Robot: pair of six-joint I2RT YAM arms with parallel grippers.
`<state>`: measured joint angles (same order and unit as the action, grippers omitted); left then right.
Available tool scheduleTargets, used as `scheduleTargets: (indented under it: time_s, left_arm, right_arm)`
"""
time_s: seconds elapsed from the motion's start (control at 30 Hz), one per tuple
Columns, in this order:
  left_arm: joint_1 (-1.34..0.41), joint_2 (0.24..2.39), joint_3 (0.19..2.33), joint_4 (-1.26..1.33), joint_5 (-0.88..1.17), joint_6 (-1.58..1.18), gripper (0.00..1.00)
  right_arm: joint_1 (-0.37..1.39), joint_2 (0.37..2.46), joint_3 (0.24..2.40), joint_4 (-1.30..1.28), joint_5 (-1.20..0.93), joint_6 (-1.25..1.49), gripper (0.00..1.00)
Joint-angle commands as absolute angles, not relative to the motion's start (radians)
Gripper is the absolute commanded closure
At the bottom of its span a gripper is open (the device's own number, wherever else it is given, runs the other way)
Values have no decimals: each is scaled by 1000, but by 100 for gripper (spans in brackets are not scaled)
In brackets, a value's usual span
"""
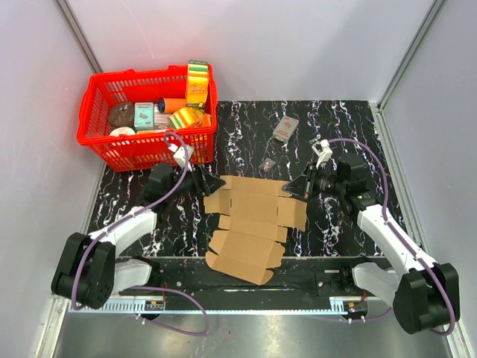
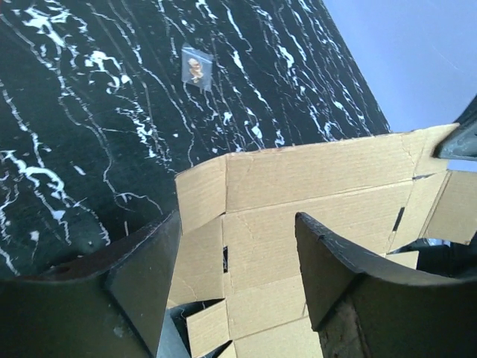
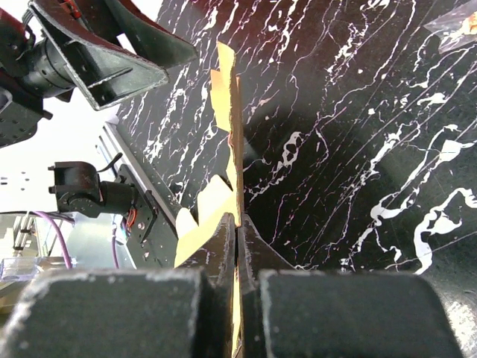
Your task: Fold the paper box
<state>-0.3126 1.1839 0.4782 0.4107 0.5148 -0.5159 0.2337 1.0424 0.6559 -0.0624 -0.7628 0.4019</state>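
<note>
One paper box (image 1: 250, 224), plain brown and unprinted, lies as an unfolded die-cut sheet in the middle of the black marbled table (image 1: 350, 134), between the two arms. Its surface shows creases, notches and small side flaps. Its widest part sits toward the far side, and a narrower panel reaches the table's near edge.

From the right wrist the sheet is seen edge-on, a thin jagged line, so its face cannot be read there. From the left wrist its near part is cut off by the frame and hidden behind the dark fingers.

The right gripper (image 1: 298, 188) is clamped tight on the sheet's right edge, with cardboard pinched between its fingers. The left gripper (image 1: 203, 181) sits at the sheet's left edge with its jaws apart and a flap showing in the gap; whether either finger touches the card cannot be told.

A tiny clear bag (image 1: 269, 162) lies just beyond the sheet, its contents too small to make out. A small grey-and-red packet (image 1: 285, 128) lies farther back. A red basket (image 1: 97, 112) of groceries stands at the far left.
</note>
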Motion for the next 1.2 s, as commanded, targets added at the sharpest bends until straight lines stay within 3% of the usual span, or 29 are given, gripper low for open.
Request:
scheduleTargets:
  time_s: [0.0, 0.47, 0.7, 1.17]
  left_arm:
    - [-301, 1236, 512, 589, 660, -563, 35]
    - [-291, 1285, 505, 584, 615, -534, 38]
    - [-272, 1255, 494, 561, 548, -500, 33]
    - [-265, 1436, 460, 906, 736, -629, 37]
  right_arm:
    - [235, 1023, 652, 23, -828, 419, 99]
    - [235, 1008, 647, 44, -868, 436, 98]
    - [235, 1011, 646, 51, -882, 442, 98]
    - [235, 1012, 641, 69, -908, 456, 97]
